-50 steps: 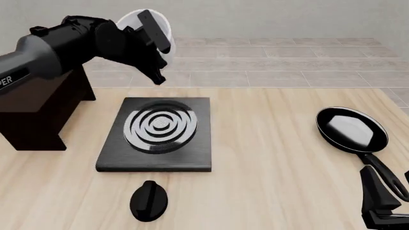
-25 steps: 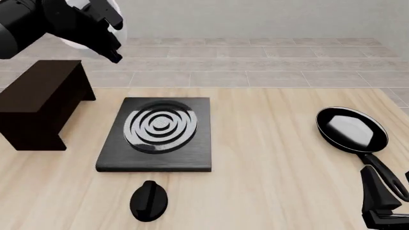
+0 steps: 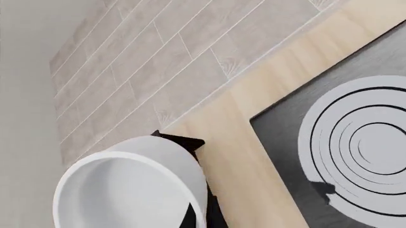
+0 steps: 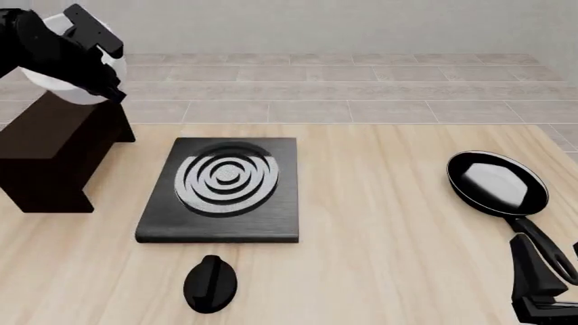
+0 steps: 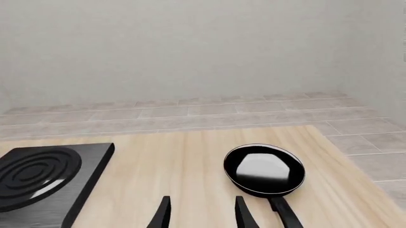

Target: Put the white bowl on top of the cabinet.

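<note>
The white bowl (image 4: 65,90) hangs tilted in my left gripper (image 4: 97,64), just above the back end of the dark brown cabinet (image 4: 54,145) at the table's left. The left gripper is shut on the bowl's rim; one finger (image 4: 95,34) shows outside the bowl, the other inside. In the left wrist view the bowl (image 3: 127,190) fills the near corner and covers most of the cabinet (image 3: 185,142) beneath it. My right gripper (image 5: 201,216) is open and empty, low near the table's front right (image 4: 542,298).
A black stove plate (image 4: 221,189) with silver rings lies at the table's middle. A black knob (image 4: 210,283) lies in front of it. A black frying pan (image 4: 497,183) sits at the right, just ahead of the right gripper, also in the right wrist view (image 5: 263,168).
My left arm has carried the bowl leftward and then down, from behind the stove plate to just over the cabinet's top. The right arm has not moved.
</note>
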`<action>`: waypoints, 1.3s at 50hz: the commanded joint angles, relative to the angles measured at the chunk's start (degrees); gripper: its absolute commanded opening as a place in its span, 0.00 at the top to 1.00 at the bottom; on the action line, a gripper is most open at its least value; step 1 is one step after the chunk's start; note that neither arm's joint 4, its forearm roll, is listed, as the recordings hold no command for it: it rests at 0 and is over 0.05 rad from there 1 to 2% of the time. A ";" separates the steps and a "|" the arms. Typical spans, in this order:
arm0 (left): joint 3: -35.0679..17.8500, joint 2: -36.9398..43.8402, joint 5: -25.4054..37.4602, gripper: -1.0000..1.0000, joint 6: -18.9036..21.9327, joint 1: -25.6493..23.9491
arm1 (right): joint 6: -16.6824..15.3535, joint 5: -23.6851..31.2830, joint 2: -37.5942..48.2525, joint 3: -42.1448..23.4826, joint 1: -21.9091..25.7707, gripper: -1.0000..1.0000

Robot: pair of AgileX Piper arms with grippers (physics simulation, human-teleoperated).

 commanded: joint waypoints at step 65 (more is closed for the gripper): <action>2.42 5.75 -11.20 0.00 -3.36 11.06 | -0.21 0.28 0.00 0.00 -0.30 0.00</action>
